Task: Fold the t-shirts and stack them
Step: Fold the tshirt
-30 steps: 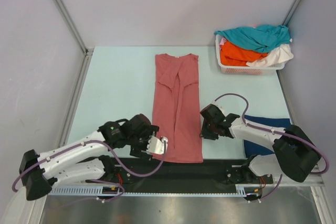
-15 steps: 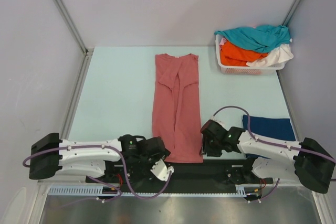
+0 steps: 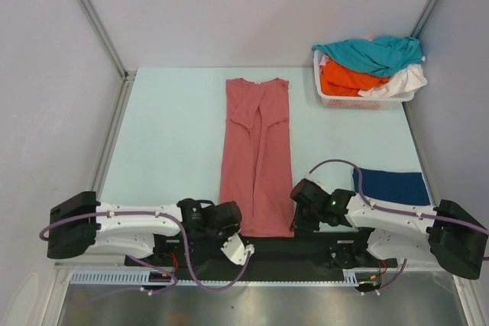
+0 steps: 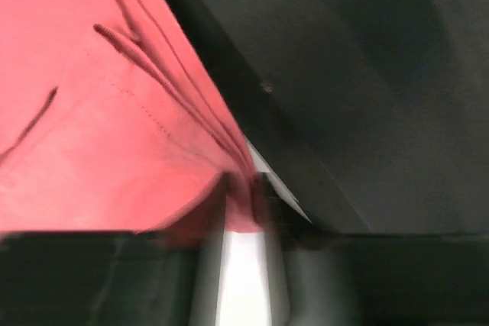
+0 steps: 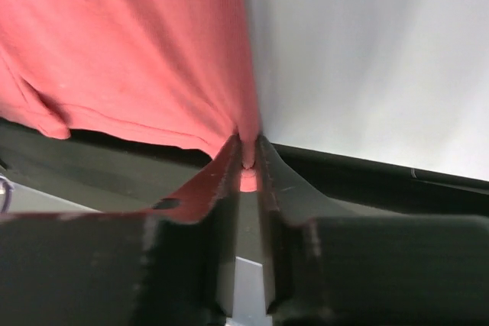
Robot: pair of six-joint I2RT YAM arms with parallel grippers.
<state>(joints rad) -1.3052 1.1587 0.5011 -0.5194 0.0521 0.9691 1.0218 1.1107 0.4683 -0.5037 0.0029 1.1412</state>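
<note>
While both arms lie low along the near edge of the pale, smooth table (image 3: 176,127), the salmon-red t-shirt (image 3: 256,158) stretches away from the jaws as a long narrow band of soft, finely ribbed knit, folded lengthwise with a few shallow creases running down it. Its stitched hem reaches back to the two grippers. The left gripper (image 4: 243,181) is pinched on the hem's left corner, where the cloth bunches into thin pleats between its dark fingers. The right gripper (image 5: 248,150) is closed tight on the right corner, a small nub of red showing between its nearly touching fingers. Under both pairs of jaws runs the matte black strip (image 3: 306,246). A folded navy t-shirt (image 3: 391,186) lies flat and rectangular just to the outer side of the right gripper. Far beyond those jaws, a white lattice basket (image 3: 359,101) holds a crumpled teal t-shirt (image 3: 374,51), an orange t-shirt (image 3: 348,78) and a white t-shirt (image 3: 405,82) spilling over its rim. A second ago the right gripper sat further up the shirt's side, off the hem, and the left one hung open above the table. Since then they have dropped back to its corners, the left arm has flattened out, and the hem now looks slightly drawn in and less square than before.
</note>
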